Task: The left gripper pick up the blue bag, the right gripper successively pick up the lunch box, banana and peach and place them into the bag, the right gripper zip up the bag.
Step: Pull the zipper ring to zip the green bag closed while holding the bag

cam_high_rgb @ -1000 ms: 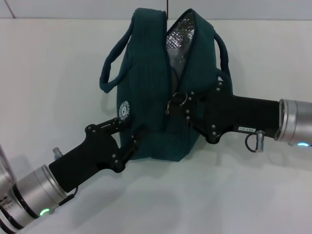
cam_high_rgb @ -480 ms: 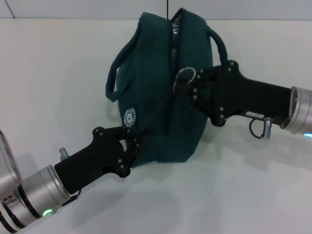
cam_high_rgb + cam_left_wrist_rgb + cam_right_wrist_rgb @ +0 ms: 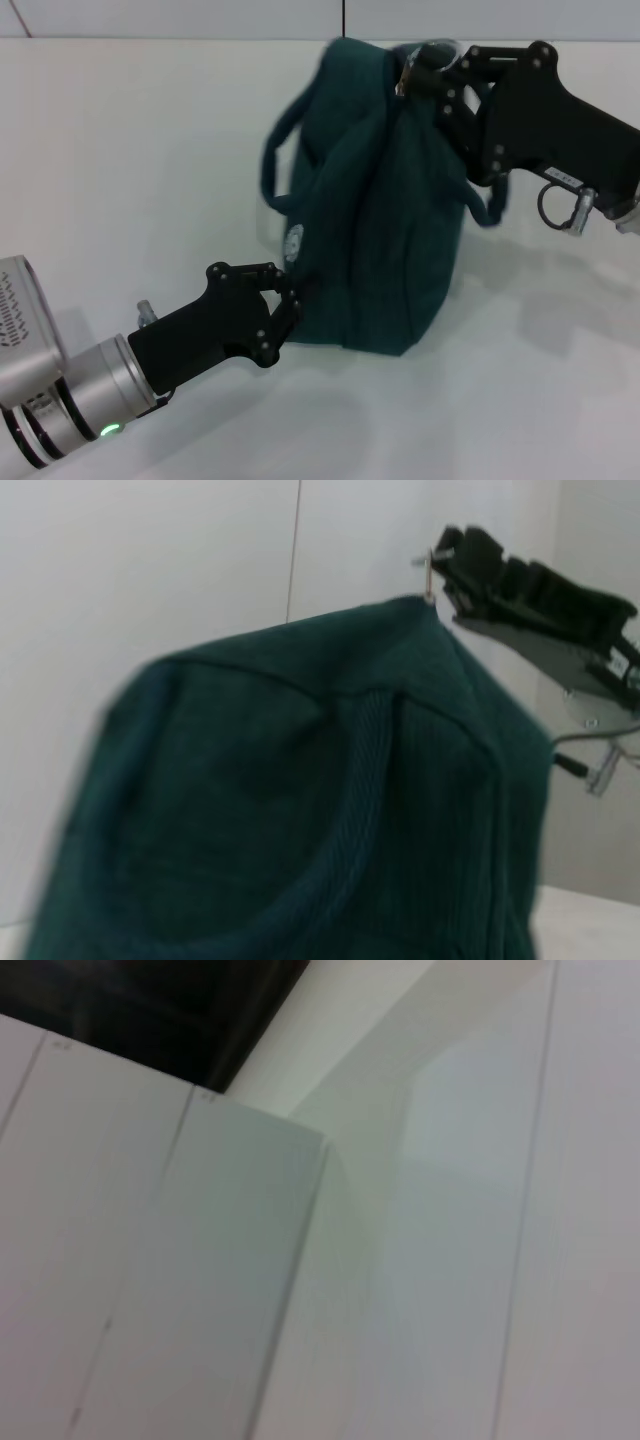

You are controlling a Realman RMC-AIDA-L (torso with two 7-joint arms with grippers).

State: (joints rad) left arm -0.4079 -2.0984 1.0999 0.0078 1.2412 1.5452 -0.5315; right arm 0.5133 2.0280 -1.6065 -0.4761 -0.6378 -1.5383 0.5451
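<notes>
Right end effector [image 3: 415, 72] is pinched on the zip pull [image 3: 404, 78] at the top of the bag [image 3: 385, 230], drawing it closed, while the left end effector [image 3: 290, 300] clamps the bag's lower corner to brace it on the bench [image 3: 120, 150].

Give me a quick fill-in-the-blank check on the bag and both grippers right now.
1. The left gripper grips the bag at its ____ corner.
2. The right gripper is at the ____ of the bag, on the zipper pull.
3. The bag's opening now looks ____.
4. The bag stands on a ____ table.

Missing words: lower; top; closed; white
</notes>
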